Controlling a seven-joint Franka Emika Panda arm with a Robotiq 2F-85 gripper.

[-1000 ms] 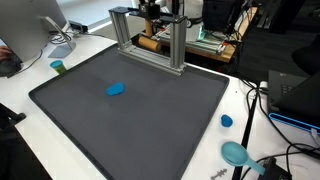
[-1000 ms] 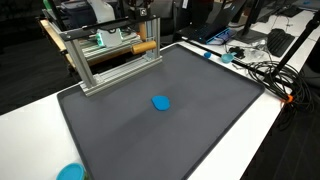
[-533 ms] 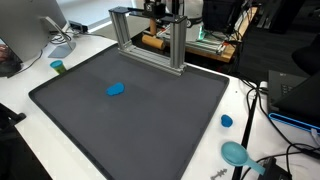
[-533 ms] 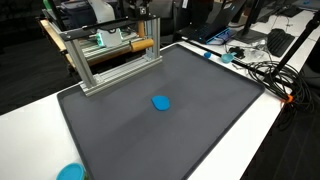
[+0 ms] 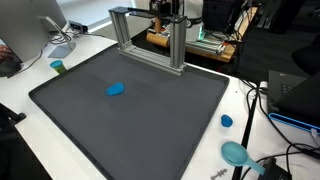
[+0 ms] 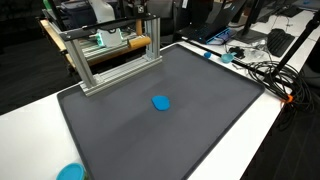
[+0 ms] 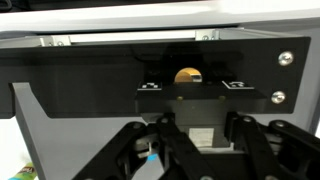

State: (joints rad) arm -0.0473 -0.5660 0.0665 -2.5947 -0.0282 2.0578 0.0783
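In the wrist view we see the black gripper (image 7: 197,150) down to its fingertips, which are closed on a black block. In the second exterior view the tan wooden rod hides part of the grey aluminium frame. The bottom edge crops the light-blue round top of the green cup (image 6: 70,173).

Blue disc (image 5: 116,89) on dark mat (image 5: 150,125); blue cap (image 5: 227,121), teal bowl (image 5: 235,152), green cup (image 5: 58,67) on white table (image 5: 15,95)
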